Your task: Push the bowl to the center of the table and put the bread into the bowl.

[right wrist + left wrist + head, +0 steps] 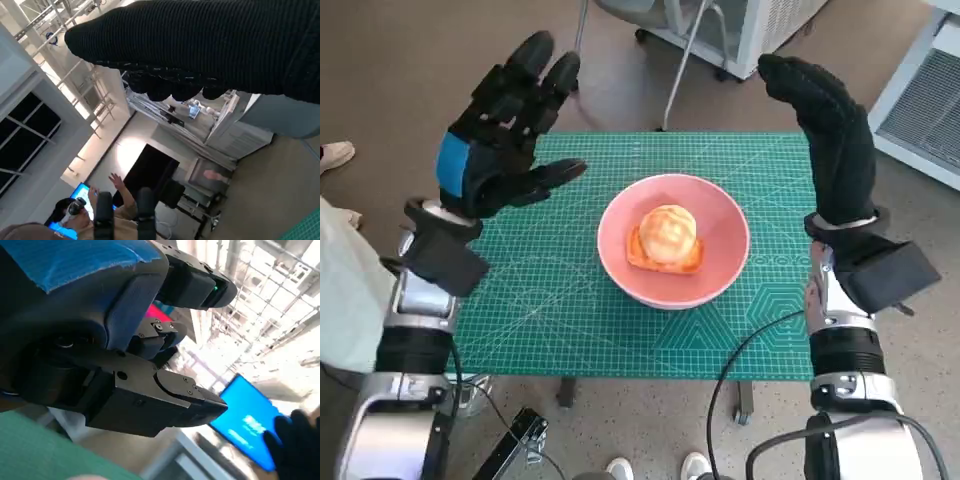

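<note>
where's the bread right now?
Head view: the bread sits inside the pink bowl near the middle of the green mat, between the raised left hand and right hand, touched by neither.

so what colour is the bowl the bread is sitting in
Pink bowl, clearest in the head view.

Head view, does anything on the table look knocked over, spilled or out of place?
Nothing stands out. The pink bowl sits upright near the middle of the green cutting mat, with the bread inside it. Both hands are raised, holding nothing.
</note>
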Available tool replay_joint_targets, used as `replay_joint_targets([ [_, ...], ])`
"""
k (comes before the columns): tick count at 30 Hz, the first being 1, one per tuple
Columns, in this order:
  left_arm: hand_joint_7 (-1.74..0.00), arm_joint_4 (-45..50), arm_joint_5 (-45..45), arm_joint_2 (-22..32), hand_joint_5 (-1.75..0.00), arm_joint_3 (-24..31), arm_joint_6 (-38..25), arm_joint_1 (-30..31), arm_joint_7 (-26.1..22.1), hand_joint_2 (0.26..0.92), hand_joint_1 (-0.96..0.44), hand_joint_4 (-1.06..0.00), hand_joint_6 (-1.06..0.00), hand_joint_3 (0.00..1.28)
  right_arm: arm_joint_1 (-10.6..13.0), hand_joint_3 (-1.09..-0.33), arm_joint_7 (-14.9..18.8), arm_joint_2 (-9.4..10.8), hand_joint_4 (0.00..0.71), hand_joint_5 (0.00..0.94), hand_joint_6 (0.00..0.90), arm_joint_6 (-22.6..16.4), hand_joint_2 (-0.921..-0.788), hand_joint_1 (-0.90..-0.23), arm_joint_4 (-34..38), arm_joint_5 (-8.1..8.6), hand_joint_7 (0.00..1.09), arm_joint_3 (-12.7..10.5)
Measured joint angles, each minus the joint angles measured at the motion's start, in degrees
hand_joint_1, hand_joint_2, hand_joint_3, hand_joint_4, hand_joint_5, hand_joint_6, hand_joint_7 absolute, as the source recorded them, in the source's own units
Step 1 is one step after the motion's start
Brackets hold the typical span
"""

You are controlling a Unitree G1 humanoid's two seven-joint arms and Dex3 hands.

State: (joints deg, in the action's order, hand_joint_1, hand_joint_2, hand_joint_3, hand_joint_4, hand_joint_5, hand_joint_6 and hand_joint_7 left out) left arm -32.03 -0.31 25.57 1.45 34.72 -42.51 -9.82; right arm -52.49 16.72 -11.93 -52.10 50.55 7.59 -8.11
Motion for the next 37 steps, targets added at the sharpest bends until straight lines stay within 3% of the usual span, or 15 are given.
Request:
replay_joint_targets([
  [2, 0.00, 2.07, -1.77, -0.88, 0.00, 1.10, -0.93, 0.76, -0.37, 0.920, 0.15, -0.16, -0.32, 0.17, 0.00, -0.678, -0.01, -0.36, 0.267, 0.000, -0.001, 0.21, -0.921, -0.624, -0.21, -0.01, 0.72, -0.04],
  [7, -0.01, 6.56, -5.94, -2.64, 0.00, 3.25, -2.74, 2.36, -1.42, 0.809, 0.16, -0.15, -0.29, 0.41, 0.00, -0.680, -0.04, -0.64, 0.265, 0.000, -0.001, 0.46, -0.921, -0.608, -0.56, -0.01, 0.72, -0.21],
  [12, -0.03, 8.92, -8.38, -4.19, 0.00, 4.21, -4.20, 3.73, -2.68, 0.767, 0.17, -0.15, -0.28, 0.50, 0.00, -0.681, -0.06, -0.62, 0.267, 0.001, -0.001, 0.78, -0.921, -0.603, -0.73, 0.00, 0.72, -0.30],
  [17, -0.06, 8.63, -9.12, -5.31, 0.00, 4.49, -4.47, 4.96, -4.36, 0.759, 0.15, -0.15, -0.27, 0.51, 0.00, -0.681, -0.26, -0.62, 0.268, 0.002, -0.001, 0.81, -0.921, -0.600, -1.02, -0.05, 0.71, -0.43],
  [18, -0.13, 8.45, -9.15, -5.52, 0.00, 4.56, -4.47, 5.12, -4.68, 0.762, 0.15, -0.15, -0.23, 0.50, 0.00, -0.681, -0.32, -0.62, 0.268, 0.002, -0.001, 0.80, -0.921, -0.599, -1.04, -0.07, 0.71, -0.44],
  [19, -0.36, 8.27, -9.17, -5.72, 0.00, 4.62, -4.46, 5.24, -4.96, 0.766, 0.14, -0.14, -0.12, 0.48, 0.00, -0.682, -0.37, -0.62, 0.268, 0.002, -0.001, 0.80, -0.921, -0.599, -1.04, -0.10, 0.71, -0.44],
  [24, -0.56, 7.58, -9.19, -6.05, -0.01, 4.95, -4.46, 5.37, -5.94, 0.767, 0.12, -0.15, -0.02, 0.47, 0.00, -0.686, -0.65, -0.62, 0.268, 0.001, -0.001, 0.72, -0.921, -0.597, -1.04, -0.46, 0.71, -0.45],
  [37, -0.60, 6.35, -9.05, -6.38, -0.01, 5.84, -4.37, 5.37, -6.31, 0.767, 0.08, -0.15, 0.00, 0.46, 0.00, -0.693, -1.51, -0.93, 0.268, 0.001, -0.001, -0.02, -0.921, -0.593, -0.80, -1.15, 0.71, -0.54],
])
